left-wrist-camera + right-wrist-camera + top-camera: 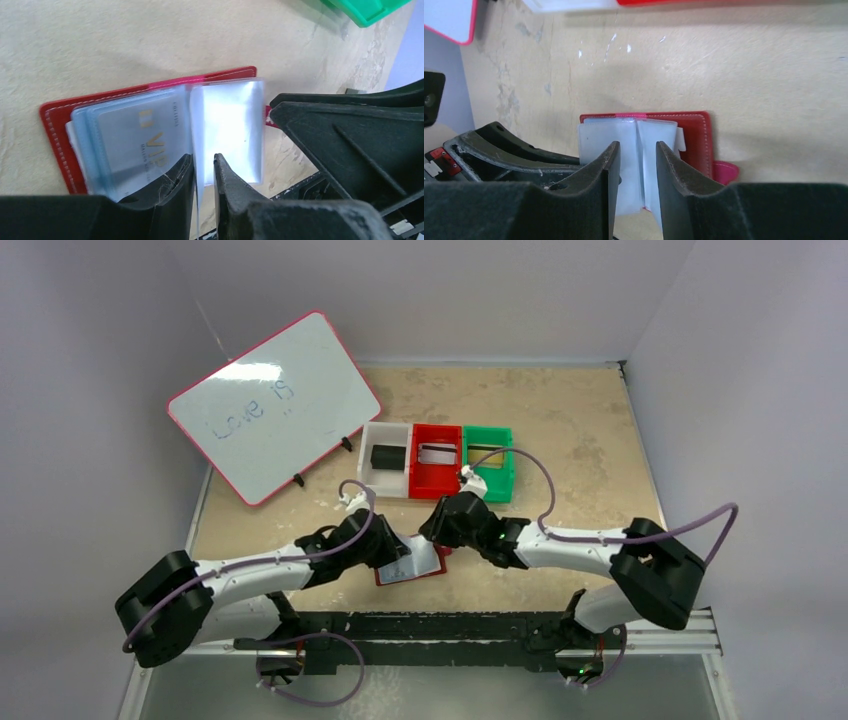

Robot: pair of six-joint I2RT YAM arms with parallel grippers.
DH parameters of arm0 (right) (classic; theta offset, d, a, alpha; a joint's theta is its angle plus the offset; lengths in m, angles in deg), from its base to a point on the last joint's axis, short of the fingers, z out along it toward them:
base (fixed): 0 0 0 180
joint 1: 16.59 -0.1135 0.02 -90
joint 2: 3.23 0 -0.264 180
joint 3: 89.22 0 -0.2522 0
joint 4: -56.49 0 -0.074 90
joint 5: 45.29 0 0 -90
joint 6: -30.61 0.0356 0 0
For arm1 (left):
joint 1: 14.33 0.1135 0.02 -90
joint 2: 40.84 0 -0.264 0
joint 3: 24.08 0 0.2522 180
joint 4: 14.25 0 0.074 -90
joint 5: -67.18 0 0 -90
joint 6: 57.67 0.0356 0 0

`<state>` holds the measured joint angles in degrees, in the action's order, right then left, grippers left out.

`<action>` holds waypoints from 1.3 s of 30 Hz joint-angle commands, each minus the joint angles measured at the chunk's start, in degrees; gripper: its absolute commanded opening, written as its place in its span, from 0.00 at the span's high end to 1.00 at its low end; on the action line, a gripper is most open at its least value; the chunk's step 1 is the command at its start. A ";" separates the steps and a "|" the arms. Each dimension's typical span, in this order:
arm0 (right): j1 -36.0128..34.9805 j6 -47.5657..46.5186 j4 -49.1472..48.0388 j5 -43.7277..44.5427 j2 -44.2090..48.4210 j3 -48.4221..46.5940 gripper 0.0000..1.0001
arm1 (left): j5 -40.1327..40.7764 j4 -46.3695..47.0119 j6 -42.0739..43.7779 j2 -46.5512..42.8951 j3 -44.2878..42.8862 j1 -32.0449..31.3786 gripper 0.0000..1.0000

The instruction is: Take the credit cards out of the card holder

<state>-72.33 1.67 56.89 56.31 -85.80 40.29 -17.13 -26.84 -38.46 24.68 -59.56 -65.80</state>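
Card holder (55, 130): dark red, lying open on the table (560, 440), near centre, on the near side of the red bin (436, 485); pale sleeves fanned upward; silver-grey card (140, 137) lettered VIP inside one sleeve. Left gripper (200, 160): jaws narrowly parted; one clear sleeve (230, 125) stands in the gap, not visibly pinched. Right gripper (636, 147): released; jaws apart, astride the sleeves.

We see the card holder (52, 135) red w/ white stitching, pink tab (724, 172), pale blue clear sleeves (230, 125); card (145, 140) inside silver-grey w/ gold VIP lettering. Also white bin (388, 428), red bin (435, 483), green bin (495, 486); whiteboard (275, 405) white w/ pink edge; table (570, 440) beige, mottled
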 commanded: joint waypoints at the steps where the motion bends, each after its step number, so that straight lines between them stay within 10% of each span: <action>1: 0.19 0.56 9.69 10.57 5.93 -2.13 0.64 | -1.97 0.80 3.72 2.07 -6.19 -0.27 0.80; 18: 0.22 6.76 9.97 13.20 27.04 10.88 0.54 | -2.98 3.82 4.27 18.22 -12.65 -4.93 0.73; 39: 0.21 4.30 9.53 10.00 34.79 14.21 0.54 | 12.06 -2.48 4.10 10.12 -16.80 -5.79 0.44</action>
<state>-72.33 6.96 67.80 65.97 -55.07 53.60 -12.39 -28.61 -32.60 39.37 -75.88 -71.17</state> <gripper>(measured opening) 0.460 0.555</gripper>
